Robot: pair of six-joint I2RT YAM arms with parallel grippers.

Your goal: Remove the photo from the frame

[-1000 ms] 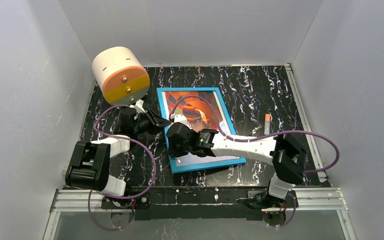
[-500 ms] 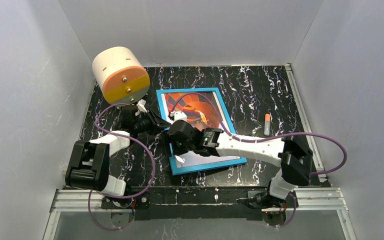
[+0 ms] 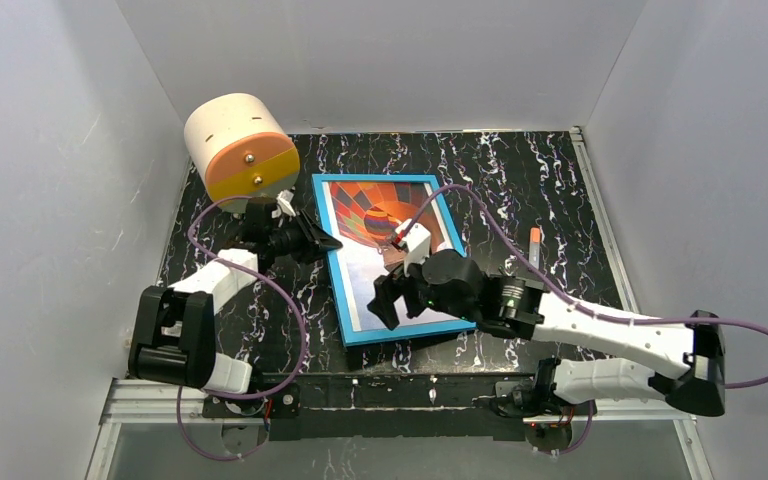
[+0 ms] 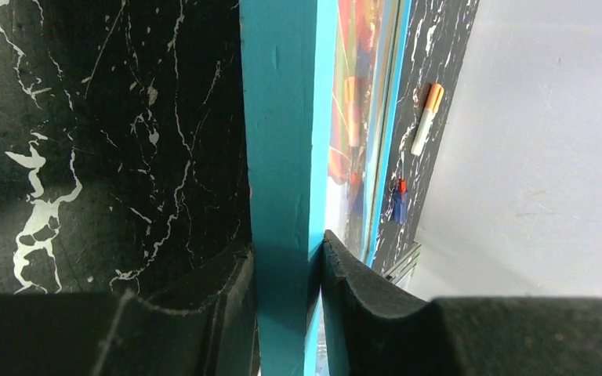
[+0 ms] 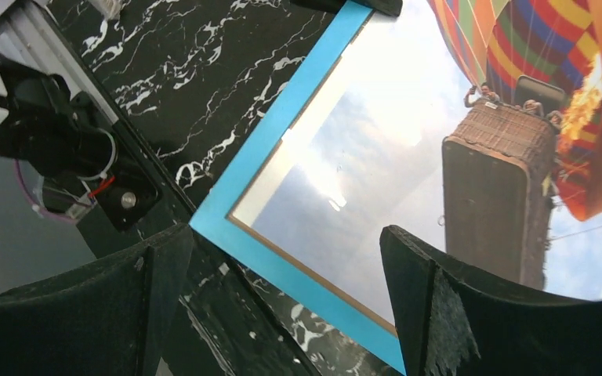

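The blue frame [image 3: 350, 300] is held tilted, its left side raised off the black marbled table, with the hot-air balloon photo [image 3: 375, 205] showing inside it. My left gripper [image 3: 322, 243] is shut on the frame's left rail; in the left wrist view both pads clamp the blue rail [image 4: 278, 117] at the gripper [image 4: 286, 266], with the photo [image 4: 353, 117] seen edge-on beyond. My right gripper [image 3: 392, 298] hovers open over the frame's near part. In the right wrist view its fingers [image 5: 439, 313] stand wide apart above the near corner of the frame [image 5: 270, 133] and the photo [image 5: 376, 157], holding nothing.
A white cylinder with an orange face [image 3: 242, 150] stands at the back left, close to my left arm. An orange-capped marker [image 3: 535, 247] lies right of the frame. Grey walls enclose the table on three sides, and an aluminium rail [image 3: 410, 390] runs along the near edge.
My right gripper has opened wide and moved up and a little to the right. The left gripper keeps its hold on the frame's rail.
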